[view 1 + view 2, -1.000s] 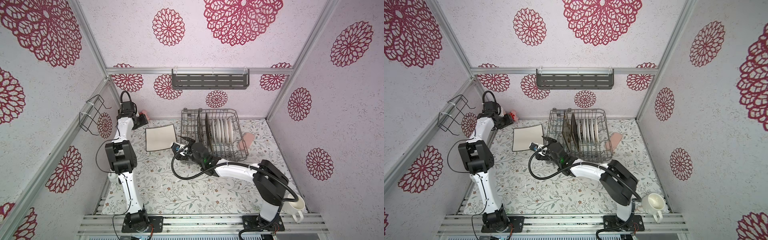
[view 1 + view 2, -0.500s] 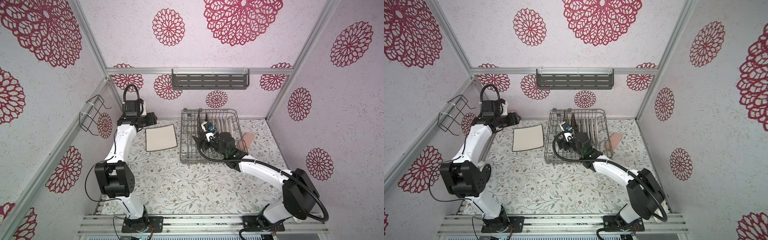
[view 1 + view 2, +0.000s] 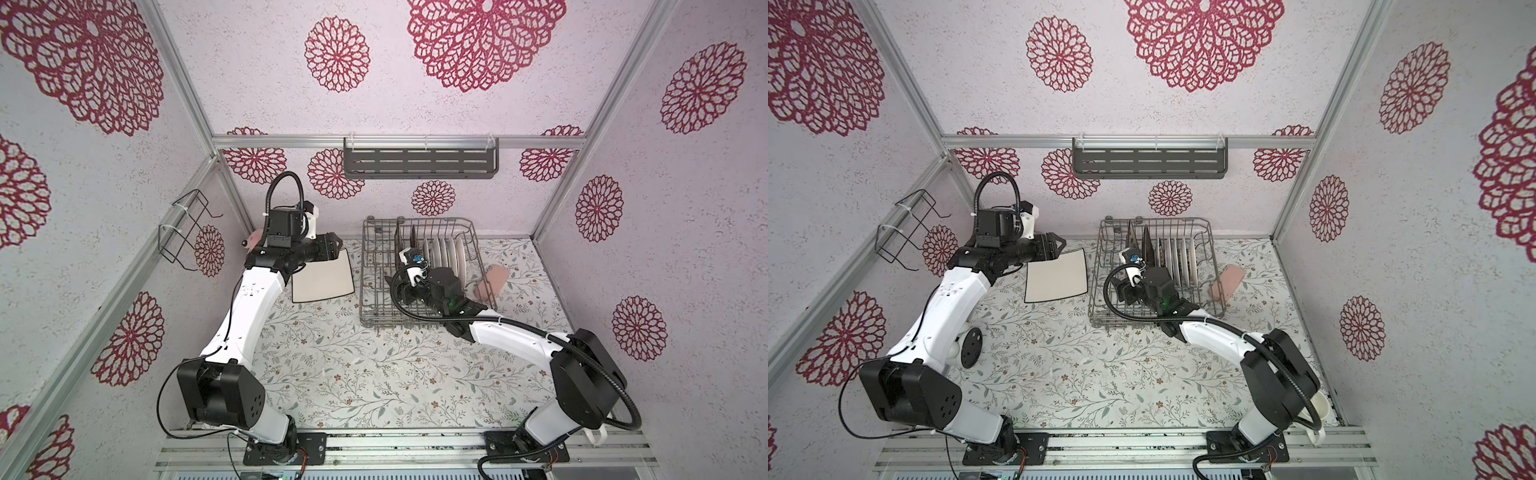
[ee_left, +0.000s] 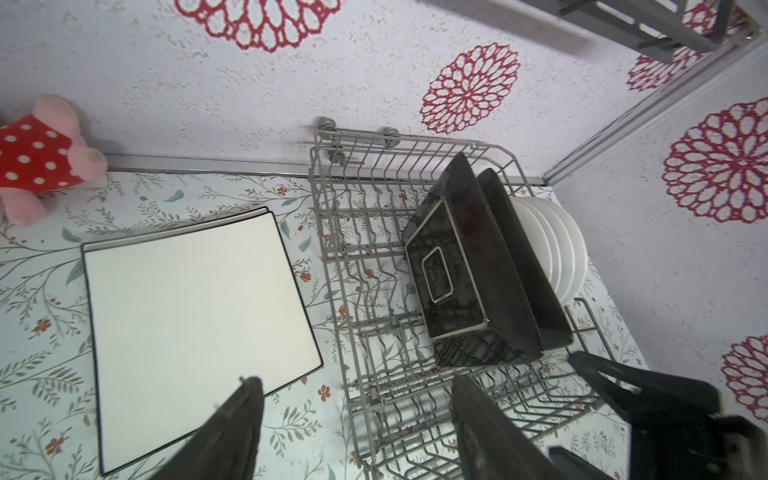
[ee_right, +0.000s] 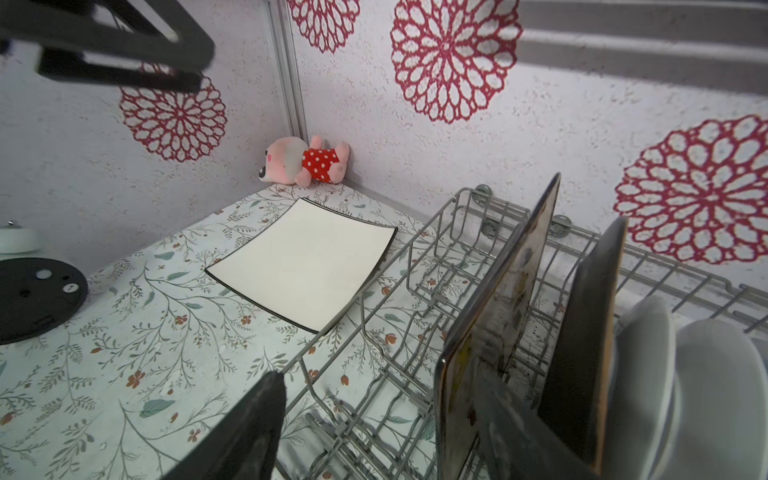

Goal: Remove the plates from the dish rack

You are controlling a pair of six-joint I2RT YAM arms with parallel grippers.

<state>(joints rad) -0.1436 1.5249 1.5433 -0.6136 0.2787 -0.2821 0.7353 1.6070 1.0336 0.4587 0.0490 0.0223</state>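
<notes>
Brown plate [image 5: 515, 291]: standing in dish rack [image 5: 399, 252].
Right gripper [image 5: 378, 374]: straddling it, jaws wide.
Left gripper [image 4: 355, 379]: hovering wide, empty.
Risk: skewed pinch likely tipping it.

A dark grey slotted shelf [image 3: 419, 163] is hanging on the back wall, and a thin black wire holder [image 3: 183, 232] is hanging on the left wall. A pink plush toy [image 5: 303, 162] in a red dress with white dots is lying in the far left corner of the table [image 3: 353, 374], touching the wall. A pink oblong thing [image 3: 1225, 282] is lying toward the table's right side. A white mug [image 3: 1318, 409] is standing at the near right corner, partly hidden.
</notes>
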